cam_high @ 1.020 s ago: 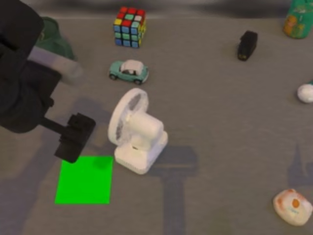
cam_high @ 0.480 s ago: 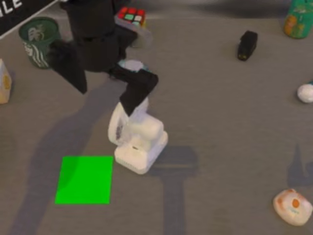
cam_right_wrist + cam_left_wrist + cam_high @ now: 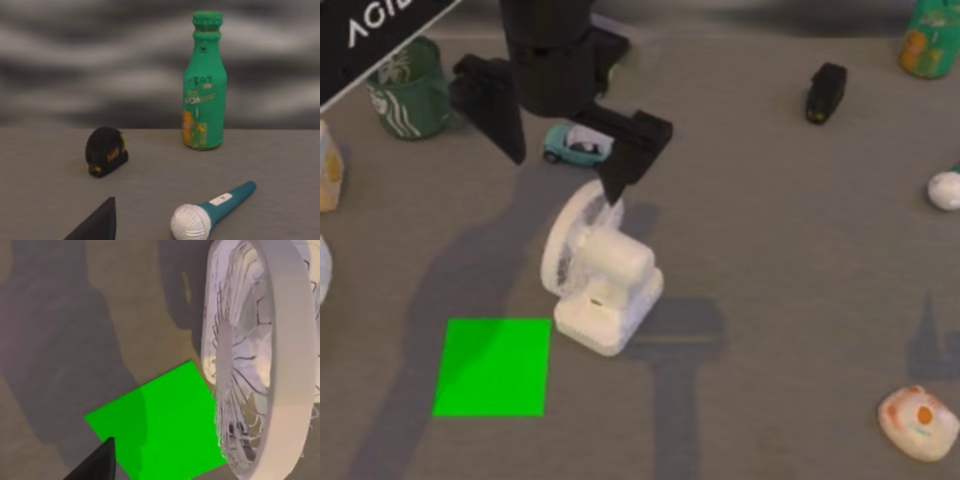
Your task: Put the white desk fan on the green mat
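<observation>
**Left arm lining up on the fan**

The left gripper [image 3: 565, 135] hangs wide open over the white desk fan [image 3: 600, 272] mid-desk, probably to straddle its grille. The green mat [image 3: 492, 366] sits just beside the fan, toward the desk's left edge. Right gripper isn't visible from above.

The white desk fan [image 3: 599, 270] stands upright on its rounded base near the table's middle, grille facing nine o'clock. The green mat [image 3: 493, 366], flat and bare, lies just beside it at about eight o'clock.
</observation>
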